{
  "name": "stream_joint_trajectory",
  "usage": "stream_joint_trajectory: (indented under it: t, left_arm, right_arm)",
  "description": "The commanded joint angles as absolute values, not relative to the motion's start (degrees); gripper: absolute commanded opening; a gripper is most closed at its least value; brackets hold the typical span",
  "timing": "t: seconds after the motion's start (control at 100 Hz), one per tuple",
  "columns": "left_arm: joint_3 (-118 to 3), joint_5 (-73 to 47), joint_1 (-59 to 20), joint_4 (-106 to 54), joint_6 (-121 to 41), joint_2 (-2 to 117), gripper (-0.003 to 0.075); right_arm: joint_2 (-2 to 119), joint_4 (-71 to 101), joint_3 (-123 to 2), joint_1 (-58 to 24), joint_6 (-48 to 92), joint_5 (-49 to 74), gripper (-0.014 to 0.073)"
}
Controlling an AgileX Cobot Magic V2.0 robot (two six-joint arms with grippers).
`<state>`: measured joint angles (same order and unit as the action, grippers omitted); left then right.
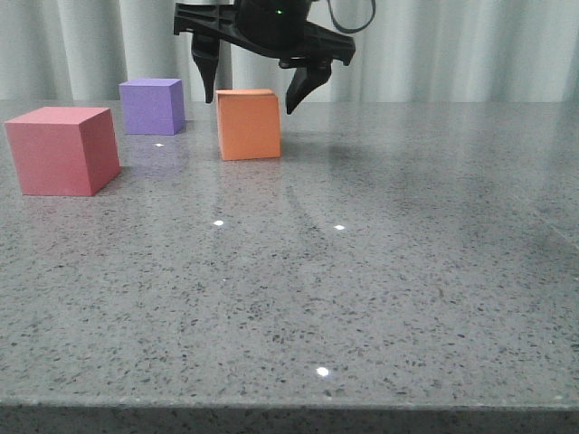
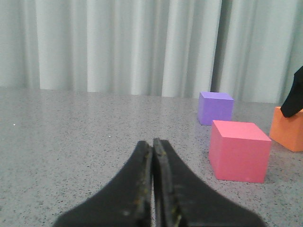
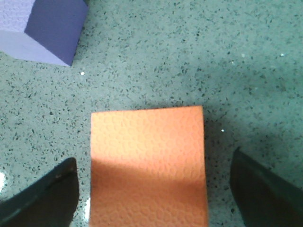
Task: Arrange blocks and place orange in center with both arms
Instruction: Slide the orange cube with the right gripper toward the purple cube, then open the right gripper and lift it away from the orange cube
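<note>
Grey speckled stone-look surface (image 1: 380, 298), glossy, fills lower part of front view; small bright light glints at approx 6 o'clock and near centre. Its front edge runs along bottom. Pale pleated curtain (image 1: 470, 50) hangs behind, 12 o'clock, across full width w/ vertical folds.

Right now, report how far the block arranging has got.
Nothing looks finished: the orange cube stands at the right end of the group, not between the red cube and purple cube. In hand: the right gripper hangs over the orange cube, jaws open on either side, not touching it. The left gripper is shut and empty. Left: grasp the orange cube, put it in the middle, line up the others.
</note>
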<state>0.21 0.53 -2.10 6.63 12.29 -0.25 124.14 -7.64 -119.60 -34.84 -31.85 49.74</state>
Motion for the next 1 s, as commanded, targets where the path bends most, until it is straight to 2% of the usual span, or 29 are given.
stream_joint_trajectory:
  t: [0.0, 0.23, 0.5, 0.64, 0.99]
  left_arm:
    - [2.5, 5.1, -2.0, 6.2, 12.4, -2.3, -0.002]
    - [2.5, 5.1, -2.0, 6.2, 12.4, -2.3, -0.002]
    - [2.5, 5.1, -2.0, 6.2, 12.4, -2.3, -0.002]
    - [2.5, 5.1, -2.0, 6.2, 12.4, -2.3, -0.002]
    - [2.5, 5.1, -2.0, 6.2, 12.4, -2.3, -0.002]
  right_arm:
    - [119.3, -8.0, -121.8, -34.8, -31.8, 47.9, 0.0646]
    - [113.2, -11.3, -121.8, -32.9, -29.6, 52.0, 0.0646]
    - [104.0, -11.3, -117.6, -26.1, -20.0, 55.8, 0.0646]
    - [96.8, -11.3, -107.7, -21.8, -18.8, 53.8, 0.0646]
    - [70.7, -11.2, -72.4, -8.4, -18.8, 42.0, 0.0646]
